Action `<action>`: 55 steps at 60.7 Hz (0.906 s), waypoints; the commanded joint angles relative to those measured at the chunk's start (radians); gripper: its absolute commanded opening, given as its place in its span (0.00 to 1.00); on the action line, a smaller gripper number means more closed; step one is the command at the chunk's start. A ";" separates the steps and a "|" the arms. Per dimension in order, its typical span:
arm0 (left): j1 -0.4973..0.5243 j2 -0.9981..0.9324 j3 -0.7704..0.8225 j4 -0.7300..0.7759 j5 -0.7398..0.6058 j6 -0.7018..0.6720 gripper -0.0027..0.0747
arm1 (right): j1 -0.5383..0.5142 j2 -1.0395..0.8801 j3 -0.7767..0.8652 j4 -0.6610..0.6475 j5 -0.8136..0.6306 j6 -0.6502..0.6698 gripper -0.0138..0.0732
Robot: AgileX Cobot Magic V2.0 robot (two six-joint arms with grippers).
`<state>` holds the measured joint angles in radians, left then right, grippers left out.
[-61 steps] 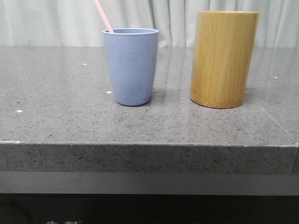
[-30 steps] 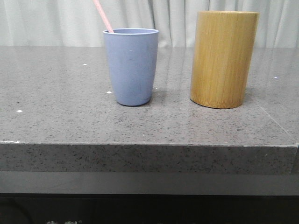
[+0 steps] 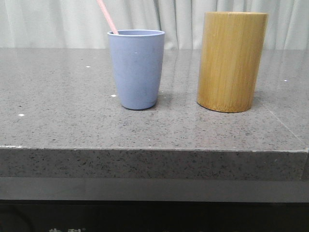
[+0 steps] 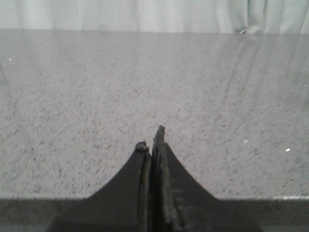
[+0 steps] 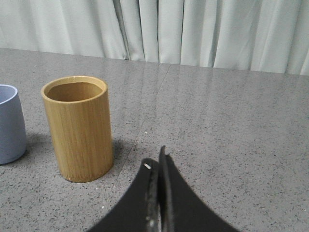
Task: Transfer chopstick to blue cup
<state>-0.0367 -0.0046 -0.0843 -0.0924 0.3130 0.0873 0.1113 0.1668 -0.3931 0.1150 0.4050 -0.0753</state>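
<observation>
On the grey stone counter (image 3: 58,121) nothing has shifted over the last second: one pink chopstick (image 3: 106,16) leans in the blue cup (image 3: 136,68), bamboo cylinder (image 3: 231,61) beside it looks empty, so transfer looks done. Left gripper (image 4: 151,140) and right gripper (image 5: 156,162) both pinched closed on nothing, well clear of the cups; open counter all round, front edge near.

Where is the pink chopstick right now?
In the front view the chopstick stands in the blue cup, leaning left over its rim, left of the bamboo cylinder.
</observation>
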 commanded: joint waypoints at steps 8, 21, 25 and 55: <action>0.006 -0.026 0.084 -0.002 -0.237 -0.010 0.01 | -0.009 0.013 -0.027 0.004 -0.083 -0.008 0.02; 0.006 -0.026 0.094 -0.002 -0.222 -0.010 0.01 | -0.009 0.013 -0.027 0.004 -0.081 -0.008 0.02; 0.006 -0.026 0.094 -0.002 -0.222 -0.010 0.01 | -0.009 0.013 -0.027 0.004 -0.081 -0.008 0.02; 0.006 -0.024 0.094 -0.002 -0.222 -0.010 0.01 | -0.009 0.013 -0.027 0.004 -0.081 -0.008 0.02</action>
<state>-0.0323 -0.0046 0.0020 -0.0919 0.1809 0.0873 0.1113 0.1668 -0.3912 0.1155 0.4050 -0.0753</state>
